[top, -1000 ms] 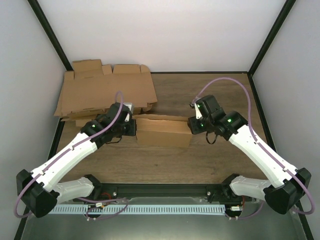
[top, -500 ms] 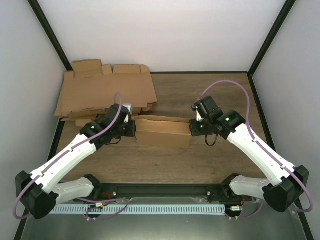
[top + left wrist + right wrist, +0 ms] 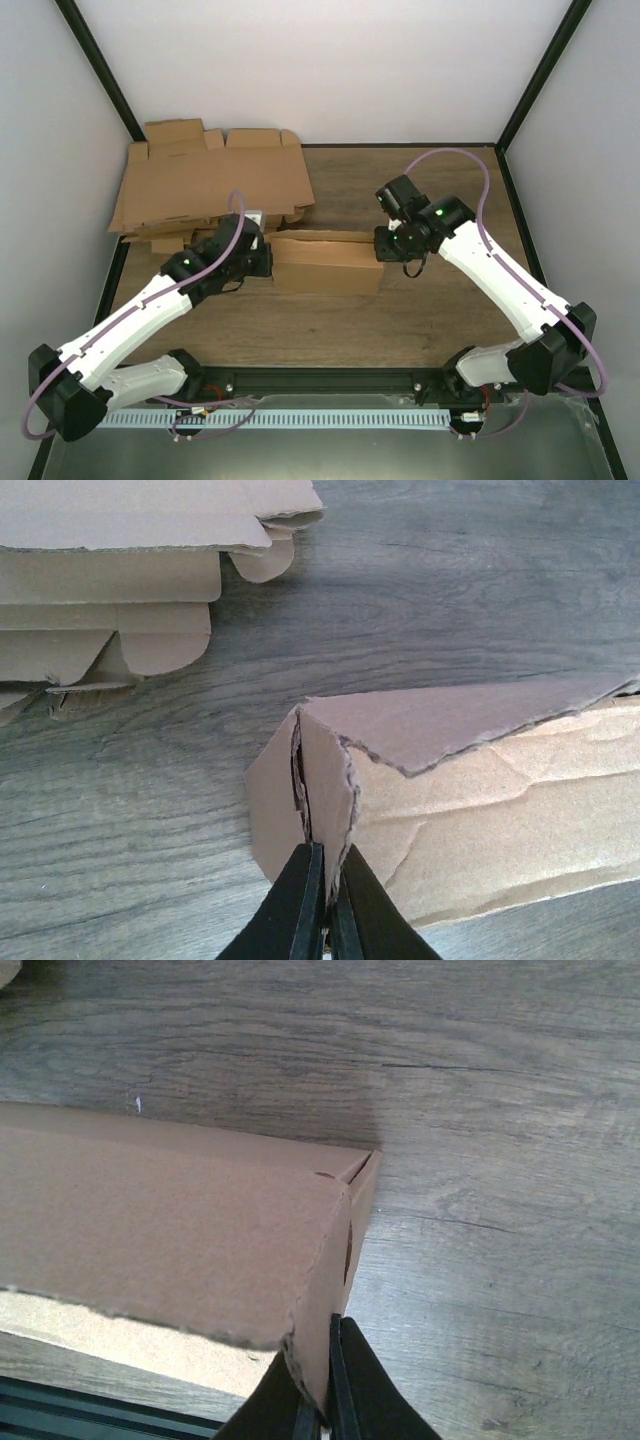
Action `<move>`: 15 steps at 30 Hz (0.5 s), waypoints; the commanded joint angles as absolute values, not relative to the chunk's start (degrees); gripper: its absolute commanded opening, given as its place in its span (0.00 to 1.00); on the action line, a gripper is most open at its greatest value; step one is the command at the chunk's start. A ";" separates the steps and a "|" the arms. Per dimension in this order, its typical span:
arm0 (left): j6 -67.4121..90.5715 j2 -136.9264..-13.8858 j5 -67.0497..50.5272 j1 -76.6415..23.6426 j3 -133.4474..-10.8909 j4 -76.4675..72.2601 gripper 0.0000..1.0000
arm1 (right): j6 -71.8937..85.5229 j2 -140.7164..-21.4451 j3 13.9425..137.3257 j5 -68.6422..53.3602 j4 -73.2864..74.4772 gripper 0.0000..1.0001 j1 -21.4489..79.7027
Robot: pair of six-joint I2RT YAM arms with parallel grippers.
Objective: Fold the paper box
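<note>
The paper box (image 3: 326,262) is a shallow brown cardboard box lying across the table between the arms. My left gripper (image 3: 262,258) is shut on the box's left end wall; in the left wrist view its fingers (image 3: 325,900) pinch the folded end panel of the box (image 3: 480,800). My right gripper (image 3: 384,252) is shut on the box's right end wall; in the right wrist view its fingers (image 3: 322,1400) clamp the end flap of the box (image 3: 170,1230). A flap lies over the top of the box.
A pile of flat brown cardboard blanks (image 3: 205,185) lies at the back left and shows in the left wrist view (image 3: 110,600). The wooden table (image 3: 440,320) is bounded by black frame posts and white walls.
The right arm has turned its wrist and closed its gripper on the box's right end. The left arm has shifted slightly. The box has stayed roughly in place.
</note>
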State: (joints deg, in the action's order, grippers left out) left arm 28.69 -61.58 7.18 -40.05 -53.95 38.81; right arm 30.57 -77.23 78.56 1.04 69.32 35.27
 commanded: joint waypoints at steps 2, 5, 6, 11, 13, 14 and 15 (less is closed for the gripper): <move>30.01 -61.44 6.83 -41.67 -53.52 37.90 0.04 | 33.83 -77.75 81.84 -4.58 71.93 0.01 35.76; 30.05 -61.61 8.05 -42.37 -53.77 38.18 0.04 | 33.99 -78.33 83.53 -6.87 72.02 0.02 35.76; 30.06 -61.71 8.40 -42.63 -53.83 38.18 0.04 | 34.09 -78.70 83.94 -7.15 72.25 0.02 35.74; 30.23 -62.09 11.08 -44.06 -54.55 39.03 0.04 | 33.89 -80.57 87.41 -7.50 74.33 0.02 35.74; 30.23 -62.23 11.53 -44.55 -54.66 39.05 0.04 | 33.52 -80.81 88.56 -7.88 74.39 0.03 35.69; 30.23 -62.41 11.66 -44.75 -54.79 39.04 0.04 | 33.41 -81.03 89.07 -8.33 74.44 0.03 35.68; 30.22 -62.65 11.98 -44.99 -54.87 39.07 0.04 | 33.28 -81.30 89.26 -9.09 74.41 0.03 35.71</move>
